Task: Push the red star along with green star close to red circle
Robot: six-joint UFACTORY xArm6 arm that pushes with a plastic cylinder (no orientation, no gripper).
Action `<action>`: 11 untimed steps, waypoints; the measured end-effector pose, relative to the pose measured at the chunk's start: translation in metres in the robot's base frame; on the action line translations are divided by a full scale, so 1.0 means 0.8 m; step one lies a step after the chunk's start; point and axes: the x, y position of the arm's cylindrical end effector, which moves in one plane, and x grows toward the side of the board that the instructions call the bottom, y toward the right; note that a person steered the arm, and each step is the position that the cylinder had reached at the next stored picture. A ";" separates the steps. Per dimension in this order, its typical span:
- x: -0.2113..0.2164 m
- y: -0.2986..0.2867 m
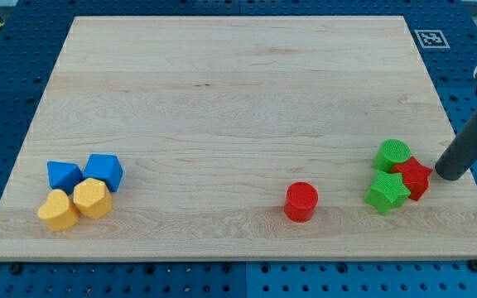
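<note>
The red star (416, 177) lies near the board's right edge, touching the green star (387, 192) on its left and a green cylinder (392, 154) above it. The red circle (301, 201) stands alone to the left of the green star, well apart from it. My tip (449, 174) rests on the board just right of the red star, a small gap between them. The dark rod slants up to the view's right edge.
Two blue blocks (64, 175) (103, 170) and two yellow blocks (57, 210) (92, 198) cluster at the board's lower left. A fiducial marker (429, 38) sits beyond the board's top right corner. The wooden board (238, 91) lies on a blue pegboard.
</note>
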 end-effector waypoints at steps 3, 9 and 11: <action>0.001 -0.048; 0.046 -0.077; 0.046 -0.136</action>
